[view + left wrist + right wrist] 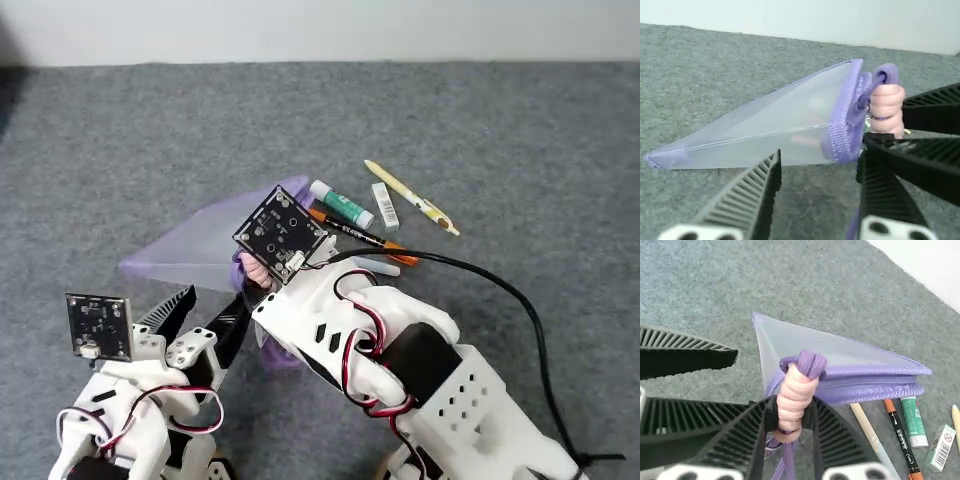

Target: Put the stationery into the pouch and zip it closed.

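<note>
The translucent purple pouch point(195, 245) is propped up on the grey carpet, with its zipper edge point(865, 385) toward the stationery. My right gripper point(790, 412) is shut on the pink charm point(887, 105) of the zipper pull, at the pouch's near corner point(256, 270). My left gripper point(817, 162) stands open just in front of the pouch's lower edge, touching nothing point(215, 298). Beyond the pouch lie a green glue stick point(341, 204), an eraser point(385, 206), a yellow pen point(410, 197), an orange-black pen point(360, 235) and a white pen point(871, 437).
Grey carpet point(480, 130) covers the table up to a white wall point(320, 30) at the back. A black cable point(500, 285) runs from the right arm across the carpet on the right. The two arms stand close together by the pouch.
</note>
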